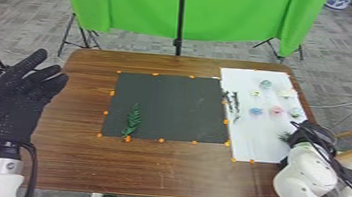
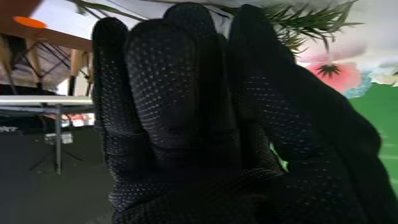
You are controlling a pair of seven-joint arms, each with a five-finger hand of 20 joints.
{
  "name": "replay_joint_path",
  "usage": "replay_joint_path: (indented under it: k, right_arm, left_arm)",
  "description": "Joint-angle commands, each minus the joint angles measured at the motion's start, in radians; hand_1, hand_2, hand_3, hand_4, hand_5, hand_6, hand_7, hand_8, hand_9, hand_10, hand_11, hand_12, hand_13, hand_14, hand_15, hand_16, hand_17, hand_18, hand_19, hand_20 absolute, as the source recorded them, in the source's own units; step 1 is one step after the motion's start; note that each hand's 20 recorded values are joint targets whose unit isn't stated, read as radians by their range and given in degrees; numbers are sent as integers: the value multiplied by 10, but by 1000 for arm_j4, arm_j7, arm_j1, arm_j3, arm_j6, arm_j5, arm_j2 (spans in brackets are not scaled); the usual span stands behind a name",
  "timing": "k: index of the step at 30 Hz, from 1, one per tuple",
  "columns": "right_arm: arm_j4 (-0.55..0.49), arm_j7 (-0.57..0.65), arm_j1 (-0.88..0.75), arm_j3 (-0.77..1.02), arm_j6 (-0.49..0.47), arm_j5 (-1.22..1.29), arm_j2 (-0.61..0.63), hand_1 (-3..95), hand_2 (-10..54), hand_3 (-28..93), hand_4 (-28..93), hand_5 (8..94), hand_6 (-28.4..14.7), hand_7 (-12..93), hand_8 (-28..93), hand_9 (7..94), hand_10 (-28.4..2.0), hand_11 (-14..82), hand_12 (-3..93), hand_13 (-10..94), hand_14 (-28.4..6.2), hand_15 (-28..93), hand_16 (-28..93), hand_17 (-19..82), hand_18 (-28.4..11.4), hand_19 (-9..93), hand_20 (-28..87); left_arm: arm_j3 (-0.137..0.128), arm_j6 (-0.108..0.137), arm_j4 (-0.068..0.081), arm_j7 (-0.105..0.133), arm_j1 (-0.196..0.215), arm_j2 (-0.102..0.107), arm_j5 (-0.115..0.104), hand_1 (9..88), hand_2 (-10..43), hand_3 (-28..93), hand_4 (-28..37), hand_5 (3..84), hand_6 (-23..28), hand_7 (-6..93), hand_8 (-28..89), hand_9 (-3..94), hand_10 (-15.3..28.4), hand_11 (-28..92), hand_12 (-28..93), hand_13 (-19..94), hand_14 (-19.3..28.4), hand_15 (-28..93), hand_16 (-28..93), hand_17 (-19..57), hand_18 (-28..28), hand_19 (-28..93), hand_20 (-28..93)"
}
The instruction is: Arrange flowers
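Right hand, table, green cloth

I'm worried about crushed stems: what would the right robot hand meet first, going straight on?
Probably the spiky green sprig on the white board, near the fingertips of the right robot hand; depth is unclear.

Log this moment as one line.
green sprig: on dark mat | flowers: on white sheet | right hand: at greenery on sheet | left hand: by table's left edge
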Motion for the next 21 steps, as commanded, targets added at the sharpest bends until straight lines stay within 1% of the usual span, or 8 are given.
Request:
replay_joint_path:
  k: [1, 5, 6, 9, 13, 16, 19, 21]
  right_arm:
    - [10, -8, 35, -48, 78, -90, 25, 633, -95, 614, -256, 826, -78, 124, 38, 865, -139, 206, 220, 785, -91, 638, 68, 504, -166, 932, -246]
    - [2, -1, 65, -82, 123, -149, 42, 627, -95, 638, -280, 856, -65, 122, 47, 902, -128, 188, 220, 838, -79, 595, 83, 564, -161, 932, -168]
    - [-1, 1, 69, -85, 132, -155, 44, 621, -95, 646, -282, 865, -57, 125, 51, 920, -124, 187, 221, 862, -70, 573, 103, 586, -153, 932, -136]
    - [-8, 4, 91, -96, 143, -174, 48, 612, -95, 656, -283, 880, -44, 133, 53, 934, -120, 208, 212, 896, -56, 543, 125, 607, -146, 932, -97]
    - [-13, 3, 126, -113, 141, -186, 52, 601, -95, 669, -283, 893, -26, 138, 54, 937, -107, 251, 204, 931, -43, 505, 164, 629, -135, 932, -55]
    - [-18, -8, 138, -85, 43, -112, 50, 598, -95, 674, -283, 895, -24, 139, 56, 937, -106, 260, 205, 935, -39, 502, 171, 631, -131, 932, -48]
    - [-39, -20, 135, 4, -143, 61, 36, 585, -95, 687, -282, 864, -32, 142, 62, 936, -101, 212, 238, 922, -39, 501, 193, 613, -139, 932, -14]
    - [-39, -19, 155, 13, -210, 105, 44, 528, -95, 702, -274, 761, -53, 123, 16, 907, -122, 251, 206, 901, -47, 535, 186, 586, -158, 932, 45]
  left_arm:
    - [6, 9, -2, -4, 8, -9, -2, 231, 71, 805, -236, 371, 96, 186, -113, 361, 211, 312, 113, 266, 284, 553, -104, -79, 246, 592, 135]
    - [0, 12, -4, -3, 14, -12, -1, 231, 71, 805, -235, 371, 96, 186, -113, 361, 211, 313, 113, 266, 283, 553, -103, -79, 246, 592, 135]
    - [-1, 12, -4, -9, 13, -15, 2, 231, 70, 805, -235, 371, 96, 186, -113, 361, 211, 313, 113, 266, 283, 554, -103, -79, 246, 592, 135]
    - [-4, 7, -5, -13, 14, -15, 5, 230, 70, 806, -235, 371, 97, 186, -113, 361, 211, 312, 113, 267, 283, 553, -103, -80, 247, 593, 135]
    - [-4, 11, -5, -12, 13, -14, 4, 231, 71, 805, -235, 372, 97, 186, -113, 361, 211, 311, 113, 266, 283, 554, -103, -80, 246, 592, 135]
    - [1, 12, -6, -14, 9, -16, 6, 231, 71, 805, -235, 372, 97, 185, -113, 361, 211, 312, 114, 266, 283, 554, -104, -79, 246, 592, 135]
    - [-4, 12, -7, -19, 12, -15, 7, 230, 71, 805, -234, 372, 97, 185, -113, 361, 211, 311, 113, 266, 283, 553, -103, -80, 247, 593, 135]
    - [-3, 13, -8, -14, 14, -15, 8, 231, 71, 805, -235, 372, 97, 186, -113, 361, 211, 311, 113, 266, 283, 553, -103, -79, 247, 592, 135]
